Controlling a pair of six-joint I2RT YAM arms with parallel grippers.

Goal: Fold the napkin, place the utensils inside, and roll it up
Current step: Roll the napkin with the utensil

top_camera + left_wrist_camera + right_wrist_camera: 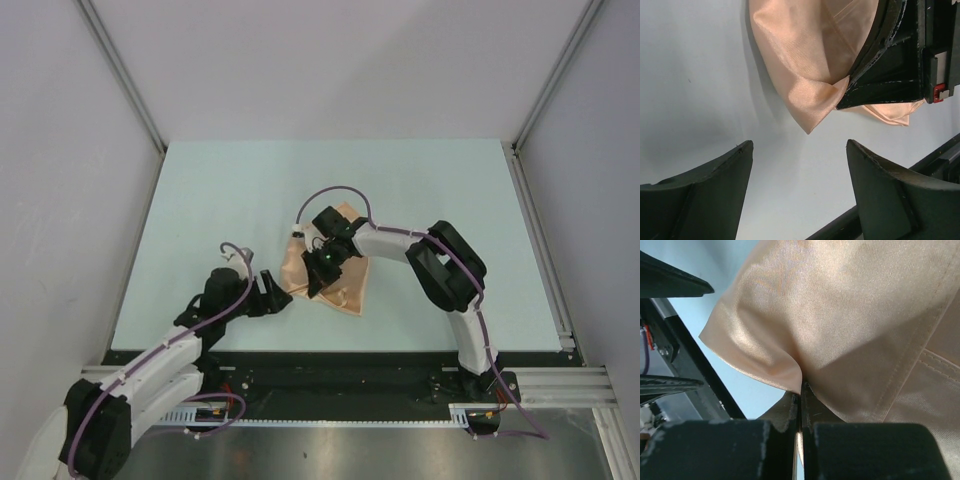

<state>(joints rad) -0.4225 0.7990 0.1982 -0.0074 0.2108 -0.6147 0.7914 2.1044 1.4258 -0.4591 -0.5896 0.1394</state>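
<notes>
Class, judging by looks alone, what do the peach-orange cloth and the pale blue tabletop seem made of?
Peach-orange cloth: probably satin-like woven fabric; soft sheen, fine weave, stitched hem, limp folds. Pale blue tabletop: smooth matte sheet; material unclear.

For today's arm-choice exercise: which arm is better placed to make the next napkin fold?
Right. The right gripper is shut on the napkin; the left gripper hangs open beside it, holding nothing.

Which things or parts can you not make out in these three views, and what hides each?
No utensils show in any view; whether one lies under the napkin cannot be told.
Top view: the napkin's middle is covered by the right gripper.
Left wrist view: the right gripper blocks the napkin's right part.
Right wrist view: the frame edges cut off the napkin's outline.
</notes>
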